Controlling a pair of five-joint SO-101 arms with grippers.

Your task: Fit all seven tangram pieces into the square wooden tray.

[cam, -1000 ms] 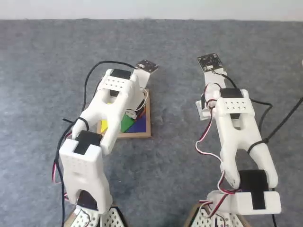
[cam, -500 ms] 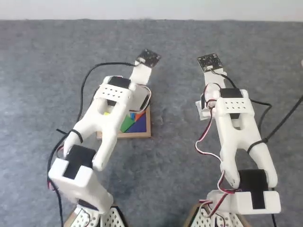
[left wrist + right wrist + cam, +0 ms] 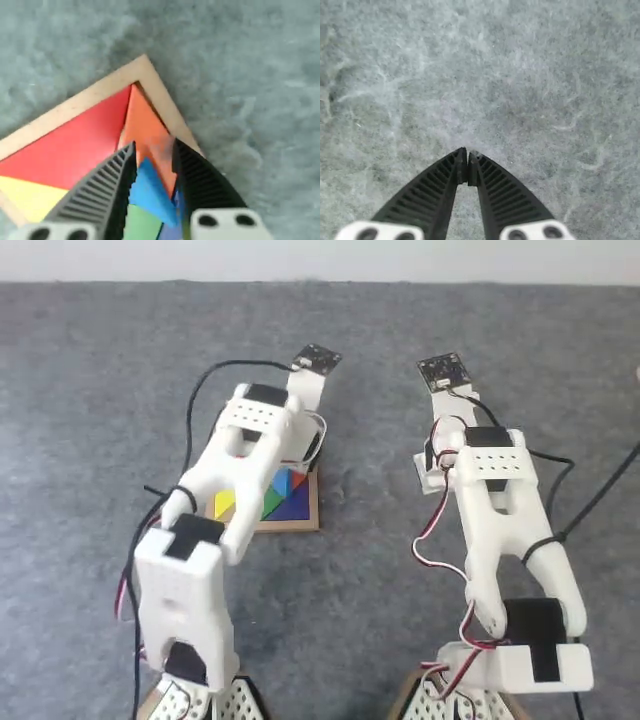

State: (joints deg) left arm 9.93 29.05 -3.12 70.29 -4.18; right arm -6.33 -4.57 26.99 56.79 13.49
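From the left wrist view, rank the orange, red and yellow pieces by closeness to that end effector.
1. Orange triangle, between the left end effector tips.
2. Red triangle, adjoining the orange.
3. Yellow piece, beyond the red.

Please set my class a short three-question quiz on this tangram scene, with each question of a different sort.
1. True or false: the right pincer is shut over grey carpet.
2. Which piece lies under the tips of the left pincer, in a corner of the wooden tray? A orange, B yellow, C black.
3. Fill in: the left pincer's jaws stand ____.
Key: 1 true; 2 A, the orange piece; 3 open.
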